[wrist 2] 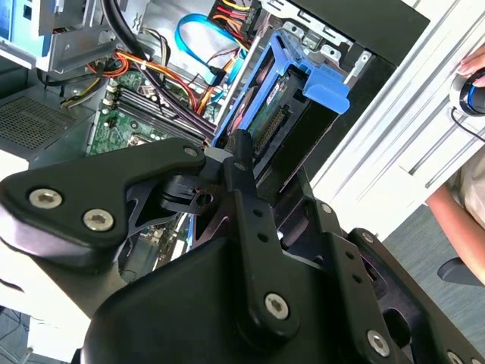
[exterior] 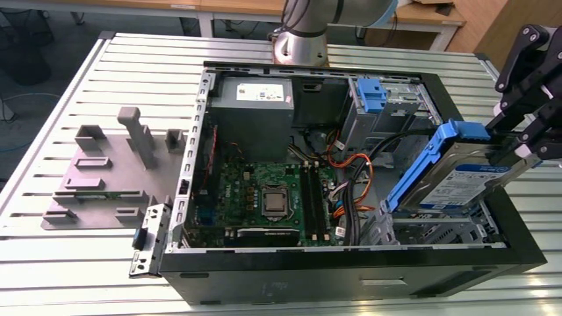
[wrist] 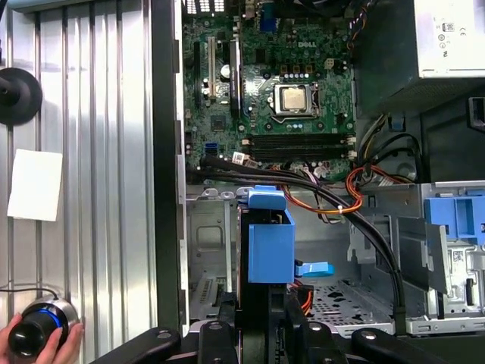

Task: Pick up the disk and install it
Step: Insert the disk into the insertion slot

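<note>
Exterior view: fingers (exterior: 525, 143) are clenched on the upper end of the disk (exterior: 461, 181), which hangs tilted above the drive cage (exterior: 439, 230) in a corner of the computer case (exterior: 351, 276). Treat the disk as rigid, fairly heavy and shock-sensitive. Hold its flat metal faces, not the blue rails (exterior: 426, 164). Cables (exterior: 360, 197) lie just beside it and the case walls bound the descent. Bench (exterior: 52, 263) surrounds the case.

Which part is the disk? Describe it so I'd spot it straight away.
Find the open black computer case. At the exterior view's right, above its corner, the pincer grips the disk, tilted. It alone pairs a silver body and white-and-blue label with blue rails; the blue bracket farther back holds no drive.
</note>
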`<state>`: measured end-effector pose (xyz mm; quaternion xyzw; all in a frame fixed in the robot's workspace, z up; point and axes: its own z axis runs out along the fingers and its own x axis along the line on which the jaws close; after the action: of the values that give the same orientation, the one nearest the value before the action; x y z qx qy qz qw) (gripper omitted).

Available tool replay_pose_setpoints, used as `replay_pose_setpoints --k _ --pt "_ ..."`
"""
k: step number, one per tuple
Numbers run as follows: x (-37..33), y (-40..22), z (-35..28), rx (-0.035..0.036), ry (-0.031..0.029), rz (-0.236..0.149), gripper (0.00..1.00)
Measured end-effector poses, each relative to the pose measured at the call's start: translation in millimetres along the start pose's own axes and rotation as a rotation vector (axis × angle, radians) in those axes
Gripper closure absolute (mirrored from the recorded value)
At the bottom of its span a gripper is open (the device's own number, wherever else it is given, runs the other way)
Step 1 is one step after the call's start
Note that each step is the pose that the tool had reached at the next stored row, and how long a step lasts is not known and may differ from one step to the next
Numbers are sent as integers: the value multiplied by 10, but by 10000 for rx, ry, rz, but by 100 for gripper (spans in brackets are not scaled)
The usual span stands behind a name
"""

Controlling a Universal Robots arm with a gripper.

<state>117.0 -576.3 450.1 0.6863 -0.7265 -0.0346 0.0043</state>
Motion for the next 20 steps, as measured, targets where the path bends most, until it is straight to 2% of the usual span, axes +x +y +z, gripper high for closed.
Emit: replay_pose_setpoints --k 13,20 --pt "2 -2 43 0 -2 0 65" --pt "4 -5 89 0 3 1 65"
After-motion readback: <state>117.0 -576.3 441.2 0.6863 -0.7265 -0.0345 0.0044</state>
